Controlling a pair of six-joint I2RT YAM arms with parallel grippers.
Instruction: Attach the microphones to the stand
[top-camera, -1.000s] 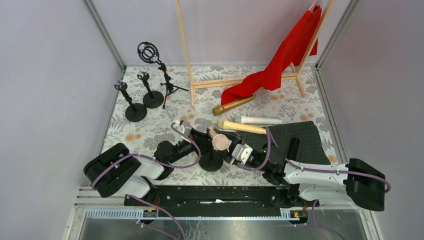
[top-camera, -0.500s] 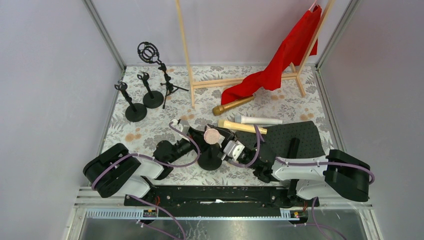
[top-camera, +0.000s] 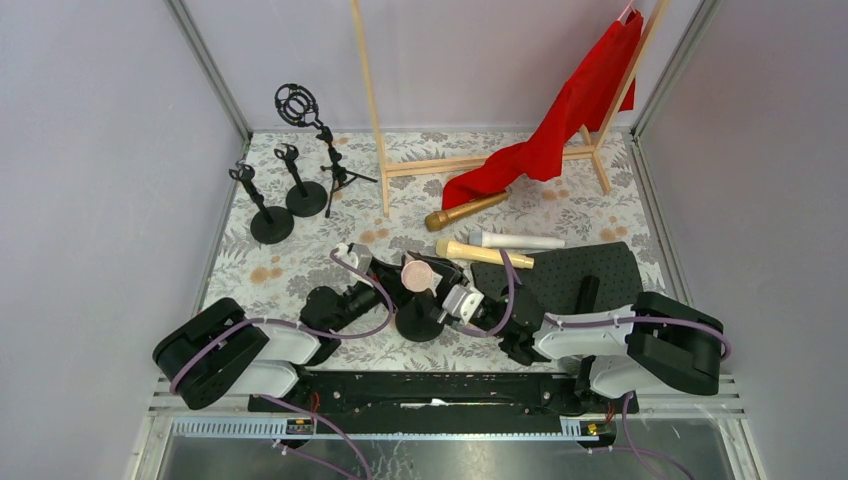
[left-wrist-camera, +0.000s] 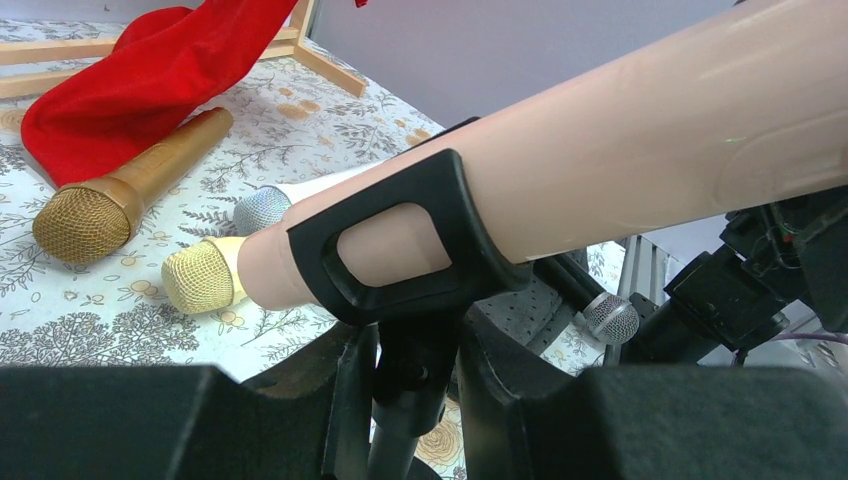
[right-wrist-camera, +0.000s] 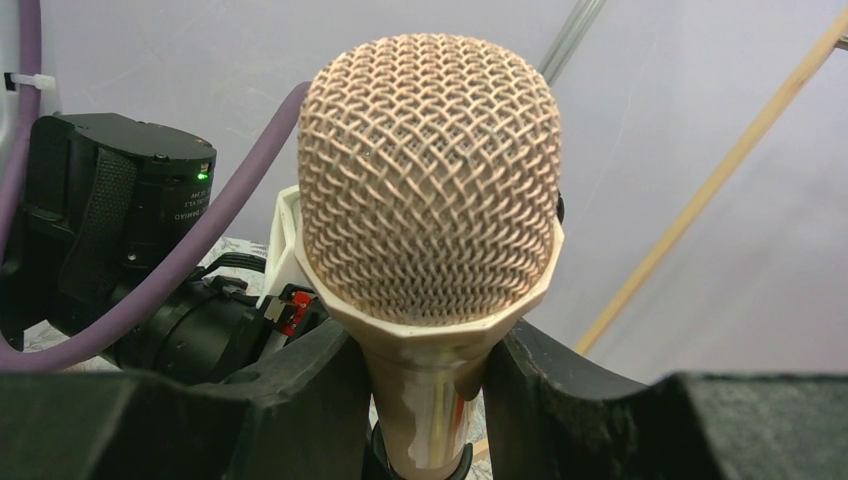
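The pink microphone (top-camera: 417, 272) stands tilted in the black clip (left-wrist-camera: 400, 250) of a round-based stand (top-camera: 420, 322) near the front middle. My left gripper (left-wrist-camera: 412, 370) is shut on the stand's stem just below the clip; in the top view it (top-camera: 392, 284) comes in from the left. My right gripper (right-wrist-camera: 425, 400) is shut on the pink microphone's body (right-wrist-camera: 430, 400) just under its mesh head (right-wrist-camera: 430, 165). The gold (top-camera: 465, 211), pale yellow (top-camera: 485, 254) and white (top-camera: 520, 241) microphones lie on the table behind.
Two round-based stands (top-camera: 270, 215) (top-camera: 303, 190) and a tripod stand with a ring mount (top-camera: 300, 105) stand at the back left. A wooden rack (top-camera: 370, 90) holds a red cloth (top-camera: 560, 120). A black perforated mat (top-camera: 610, 265) carries a dark microphone (left-wrist-camera: 610, 317).
My right arm has moved left, carrying the pink microphone's head left and slightly back over the stand. My left arm has shifted slightly left, still on the stand.
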